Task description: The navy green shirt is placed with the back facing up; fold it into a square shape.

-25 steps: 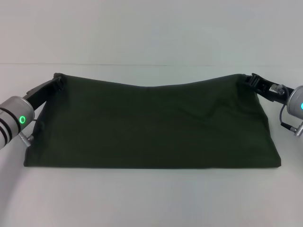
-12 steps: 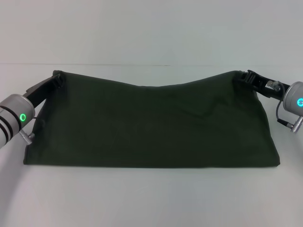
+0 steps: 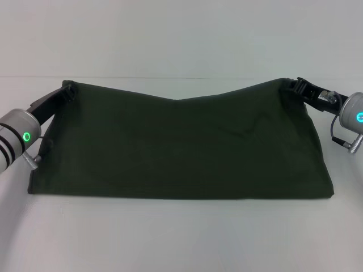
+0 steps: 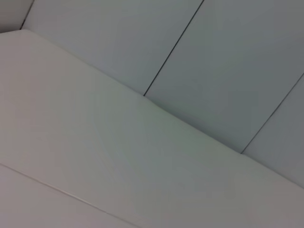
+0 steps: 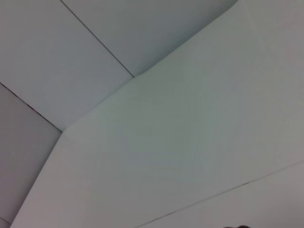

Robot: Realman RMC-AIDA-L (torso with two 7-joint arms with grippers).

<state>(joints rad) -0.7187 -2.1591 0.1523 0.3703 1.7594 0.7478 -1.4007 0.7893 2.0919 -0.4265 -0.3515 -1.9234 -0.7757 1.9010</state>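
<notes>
Since the earlier frames both held corners of the shirt (image 3: 181,147) sit a little higher and farther back, so the cloth is drawn tauter; the near fold line has hardly shifted.

Shirt: dark olive, plain side showing, no lettering in view. Near edge lies flat on the worktop (image 3: 181,238), running almost straight across the middle. Far edge is lifted at both ends and sags in a shallow dip between them. Cloth looks doubled over on itself along the near edge, though the layers cannot be told apart.

Left end effector (image 3: 67,90): at the far left corner, clamped on the shirt. Right end effector (image 3: 296,86): at the far right corner, likewise pinching the cloth. Both arms reach in from the sides, a green ring light showing at the left wrist, a blue one at the right.

Wrist views: only bare worktop surface and wall panels (image 4: 213,61); no cloth, no fingers there.

Step in hand (judgement): mid-fold, lengthwise pass, with the lifted edge held at the far side.

Next move (judgement): both grippers should open now and let the far edge drop where it is. Uneven release would skew the fold.
</notes>
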